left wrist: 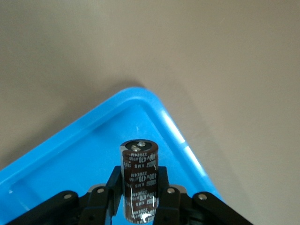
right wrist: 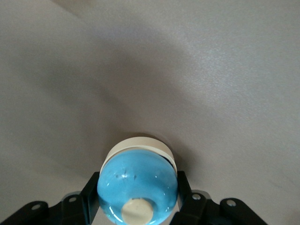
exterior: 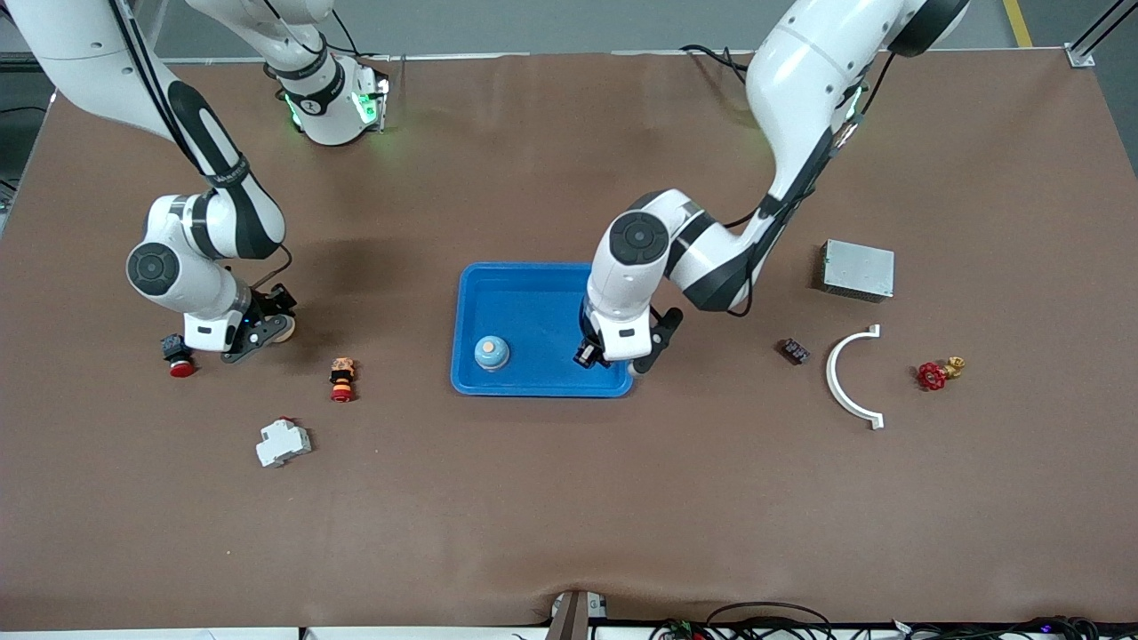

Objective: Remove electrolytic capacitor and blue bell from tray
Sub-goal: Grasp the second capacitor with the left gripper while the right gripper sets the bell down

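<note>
My left gripper (exterior: 594, 356) is shut on a dark brown capacitor (left wrist: 138, 159), a finger on each side of the cylinder. It is well above the blue tray (exterior: 524, 293), at the tray corner (left wrist: 70, 159) nearer the front camera, toward the left arm's end. A blue bell (exterior: 491, 352) with a cream button sits in the tray beside it. My right gripper (exterior: 262, 333) is shut on a second blue bell (right wrist: 136, 173) with a cream base. It is low over bare brown table toward the right arm's end.
A red push button (exterior: 178, 357), an orange-and-red button (exterior: 342, 378) and a white breaker (exterior: 283, 442) lie near the right gripper. Toward the left arm's end are a small dark part (exterior: 794, 350), a white curved bracket (exterior: 845, 378), a red valve (exterior: 933, 374) and a grey metal box (exterior: 858, 269).
</note>
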Robot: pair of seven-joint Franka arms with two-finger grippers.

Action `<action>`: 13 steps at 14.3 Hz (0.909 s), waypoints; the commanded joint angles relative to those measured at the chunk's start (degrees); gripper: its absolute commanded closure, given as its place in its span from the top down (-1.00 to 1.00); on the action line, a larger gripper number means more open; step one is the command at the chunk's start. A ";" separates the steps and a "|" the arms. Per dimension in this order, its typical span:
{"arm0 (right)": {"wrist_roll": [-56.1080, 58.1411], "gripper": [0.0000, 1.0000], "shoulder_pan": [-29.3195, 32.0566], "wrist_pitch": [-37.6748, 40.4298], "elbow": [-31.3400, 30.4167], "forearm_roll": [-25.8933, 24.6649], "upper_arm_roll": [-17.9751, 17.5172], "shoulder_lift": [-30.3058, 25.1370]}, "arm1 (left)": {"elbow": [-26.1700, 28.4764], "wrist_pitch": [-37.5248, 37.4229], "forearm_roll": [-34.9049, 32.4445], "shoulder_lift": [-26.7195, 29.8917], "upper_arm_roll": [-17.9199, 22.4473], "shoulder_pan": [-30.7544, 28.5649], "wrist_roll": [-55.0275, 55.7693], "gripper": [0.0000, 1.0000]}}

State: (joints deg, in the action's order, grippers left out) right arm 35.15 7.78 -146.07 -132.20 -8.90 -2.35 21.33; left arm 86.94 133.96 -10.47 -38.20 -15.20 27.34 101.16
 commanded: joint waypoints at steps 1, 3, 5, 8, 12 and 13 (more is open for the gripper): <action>0.18 0.09 0.83 -1.41 0.54 -1.12 -0.64 0.90 | 1.48 -3.43 -1.13 4.53 0.17 -2.28 0.10 -1.00; 0.18 0.99 0.74 -1.15 0.63 -1.12 -0.64 0.64 | 1.66 -5.81 -1.05 6.29 0.17 -4.04 -1.13 -1.00; -0.26 1.00 1.00 -0.27 0.54 -0.86 -0.73 -0.23 | 1.66 -6.08 -0.96 7.61 -0.10 -5.71 -2.10 -1.00; -0.61 1.00 -0.13 7.43 1.06 2.72 -1.60 -4.52 | 4.02 -8.79 -0.87 10.06 -0.10 -9.40 -7.17 -1.00; -14.27 1.00 -7.85 23.35 5.71 14.87 -1.96 -8.67 | 9.91 -11.78 -0.60 13.15 -0.18 -16.34 -17.55 -1.00; -20.15 1.00 -9.61 24.50 6.42 14.96 -2.13 -9.37 | 10.62 -12.40 -0.60 13.15 -0.10 -17.31 -18.62 -1.00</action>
State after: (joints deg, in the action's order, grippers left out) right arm 24.37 1.47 -124.77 -126.66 4.28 -4.31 13.96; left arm 93.28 122.67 -10.47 -27.79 -14.92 11.99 84.96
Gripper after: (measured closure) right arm 0.000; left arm 0.665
